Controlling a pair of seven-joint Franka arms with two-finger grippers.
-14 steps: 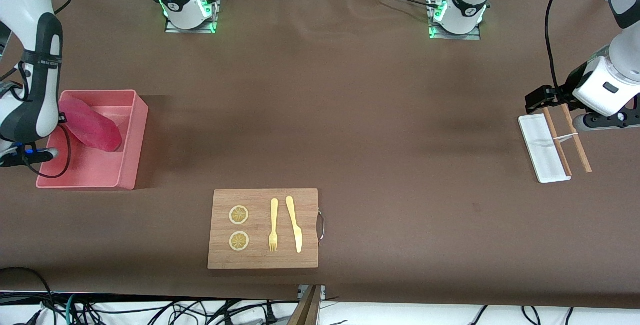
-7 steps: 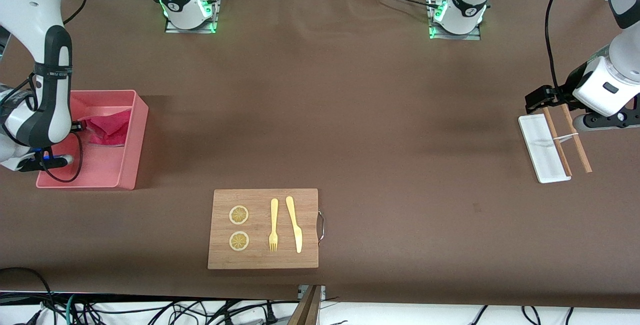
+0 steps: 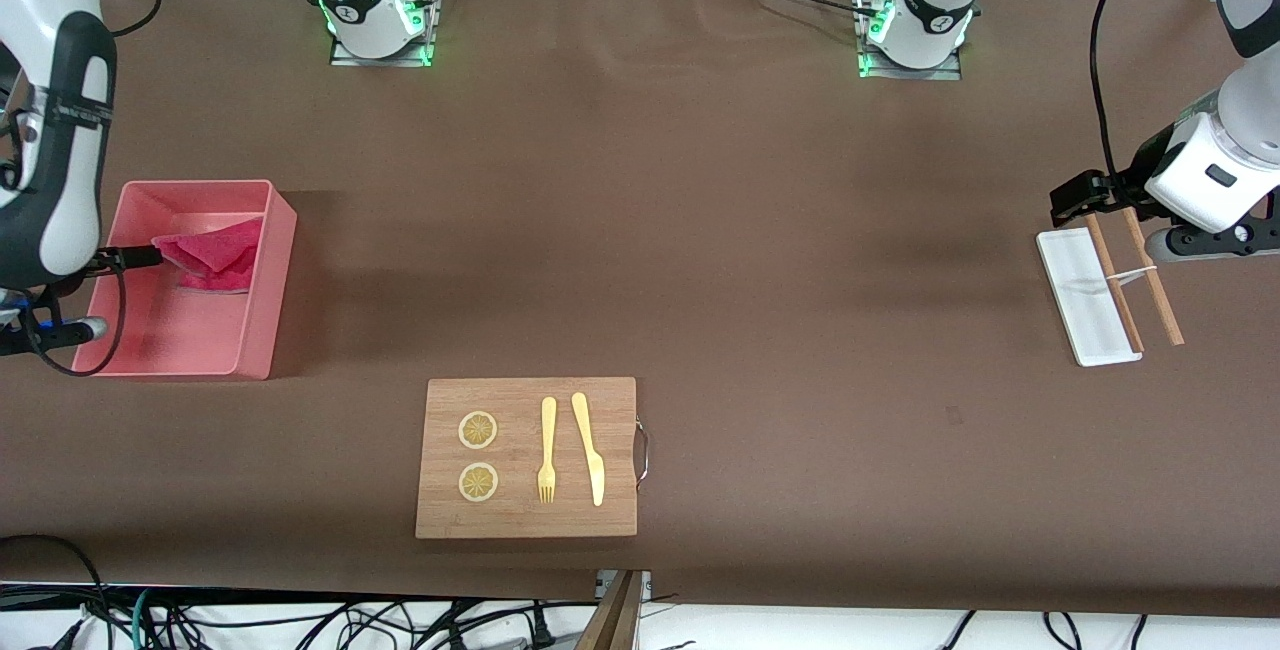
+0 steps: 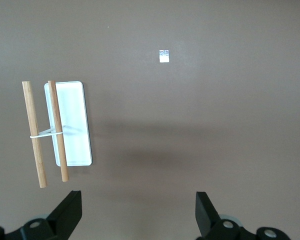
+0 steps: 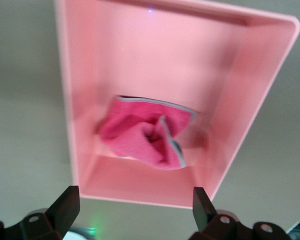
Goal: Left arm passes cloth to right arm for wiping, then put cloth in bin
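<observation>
Now right pincer (image 5: 132, 212) gapes empty above cloth (image 5: 145, 135), apparently binned.

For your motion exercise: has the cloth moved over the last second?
Yes. The cloth dropped from the right gripper and now lies inside the bin, by its wall toward the cutting board.

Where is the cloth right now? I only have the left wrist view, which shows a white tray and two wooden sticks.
Observer: The cloth lies inside the bin, at the right arm's end of the table.
Operator: Does the right gripper hold it?
Observer: No. The right gripper is over the bin with its jaws open, and the cloth lies free below.
Operator: What else is on the table?
Observer: A cutting board carries two lemon slices, a fork and a knife.
</observation>
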